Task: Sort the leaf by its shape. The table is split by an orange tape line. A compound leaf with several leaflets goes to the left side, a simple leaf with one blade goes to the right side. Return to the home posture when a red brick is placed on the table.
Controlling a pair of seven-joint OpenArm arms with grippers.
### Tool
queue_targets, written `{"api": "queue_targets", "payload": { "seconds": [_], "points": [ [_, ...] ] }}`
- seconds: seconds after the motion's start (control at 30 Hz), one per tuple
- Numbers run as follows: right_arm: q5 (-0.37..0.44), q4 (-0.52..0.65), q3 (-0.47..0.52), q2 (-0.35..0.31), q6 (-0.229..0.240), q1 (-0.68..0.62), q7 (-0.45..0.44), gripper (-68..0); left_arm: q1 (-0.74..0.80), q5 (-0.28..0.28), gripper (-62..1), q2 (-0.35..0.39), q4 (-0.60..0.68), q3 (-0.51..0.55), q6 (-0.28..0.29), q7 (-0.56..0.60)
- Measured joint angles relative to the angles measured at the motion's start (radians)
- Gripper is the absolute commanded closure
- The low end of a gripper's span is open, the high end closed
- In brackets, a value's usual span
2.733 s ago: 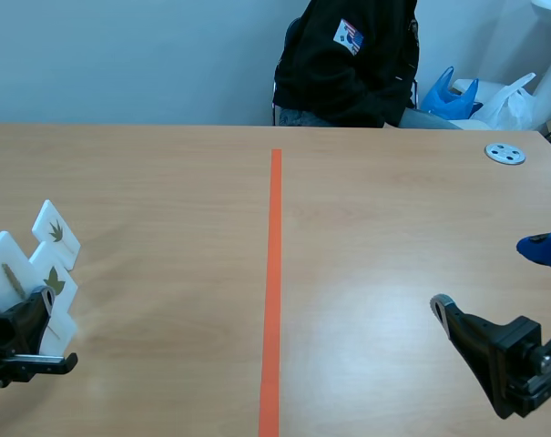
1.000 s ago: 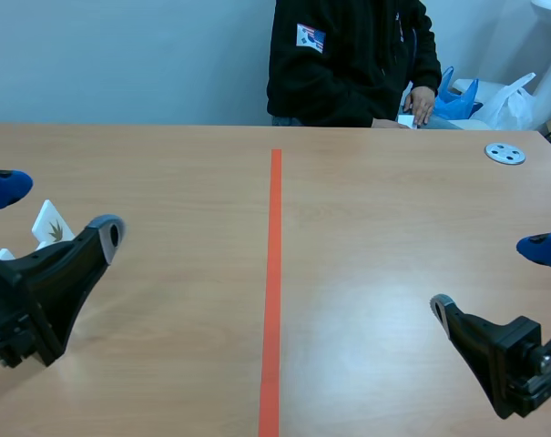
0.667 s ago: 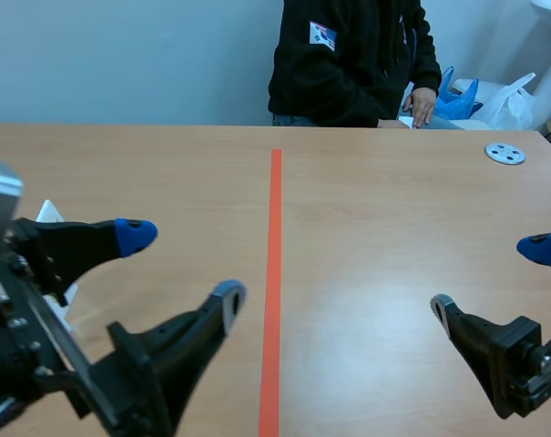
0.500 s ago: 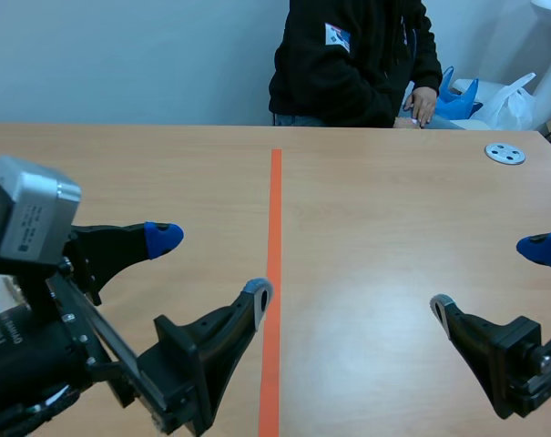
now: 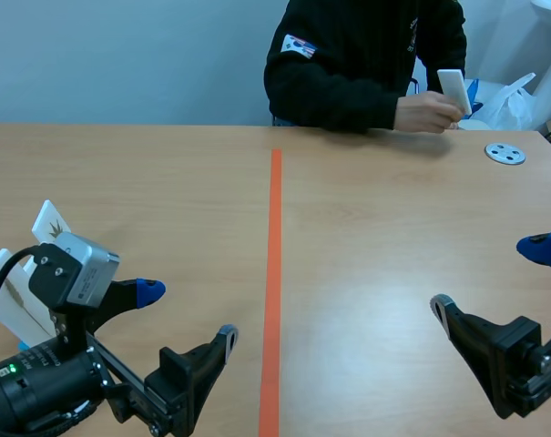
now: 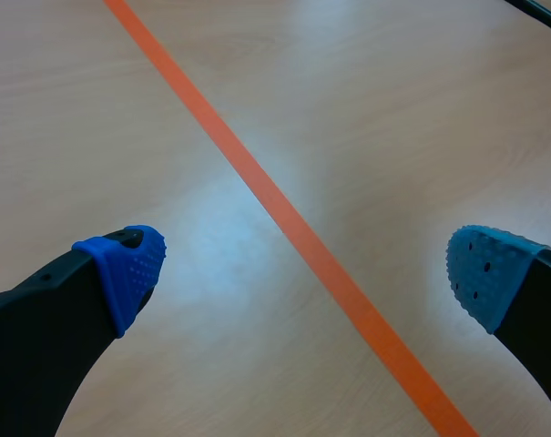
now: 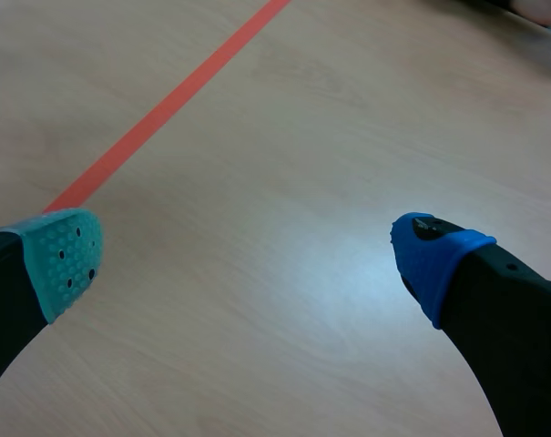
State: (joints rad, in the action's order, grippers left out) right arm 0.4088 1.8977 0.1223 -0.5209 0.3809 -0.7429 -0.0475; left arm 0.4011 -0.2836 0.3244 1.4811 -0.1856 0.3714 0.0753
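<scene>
**Both end effectors wide open, leaf cards at the left edge**

Scene view: the left end effector point(image 5: 186, 313) sits low, just left of the orange tape line point(image 5: 274, 273), fingers spread wide and holding nothing. The right end effector point(image 5: 489, 276) is just as wide open and holds nothing. White leaf cards point(image 5: 53, 224) stand on the surface point(image 5: 375, 218) at its left edge, beside the left arm. Across it, a person's hand point(image 5: 423, 112) holds a white card point(image 5: 454, 89).

Left wrist view: the tape line runs between the parted fingers.

Right wrist view: the tape line lies ahead of the parted fingers.

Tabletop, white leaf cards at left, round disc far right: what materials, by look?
Tabletop: likely wood-grain laminate, light streaked grain, soft sheen under the light. Leaf cards: white, stiff, perhaps plastic or foam board; they lean without bending. Disc: pale grey with holes, maybe metal; too small to be sure.
</scene>
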Motion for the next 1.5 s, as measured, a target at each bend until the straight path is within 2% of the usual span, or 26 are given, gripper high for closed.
{"api": "queue_targets", "payload": {
  "seconds": [0.27, 0.37, 1.07, 1.3, 1.5],
  "points": [
    [0.0, 0.0, 0.0, 0.0, 0.0, 0.0, 0.0, -67.9, 0.001, -0.014, -62.3, 0.061, 0.009, 0.005, 0.0, 0.003],
    [0.0, 0.0, 0.0, 0.0, 0.0, 0.0, 0.0, -67.9, 0.001, -0.039, -62.3, 0.061, 0.009, 0.005, -0.001, 0.002],
    [-0.009, 0.0, 0.0, 0.0, 0.003, 0.001, 0.0, -67.9, 0.001, -0.039, -62.3, 0.061, 0.009, 0.005, -0.001, 0.003],
    [-0.009, -0.024, -0.002, 0.0, 0.103, 0.093, 0.0, -67.9, 0.001, -0.039, -62.3, 0.061, 0.009, 0.005, -0.001, 0.003],
    [-0.009, -0.152, -0.089, 0.0, 0.193, 0.245, -0.001, -67.9, 0.001, -0.039, -62.3, 0.061, 0.009, 0.005, -0.001, 0.003]
  ]
}}
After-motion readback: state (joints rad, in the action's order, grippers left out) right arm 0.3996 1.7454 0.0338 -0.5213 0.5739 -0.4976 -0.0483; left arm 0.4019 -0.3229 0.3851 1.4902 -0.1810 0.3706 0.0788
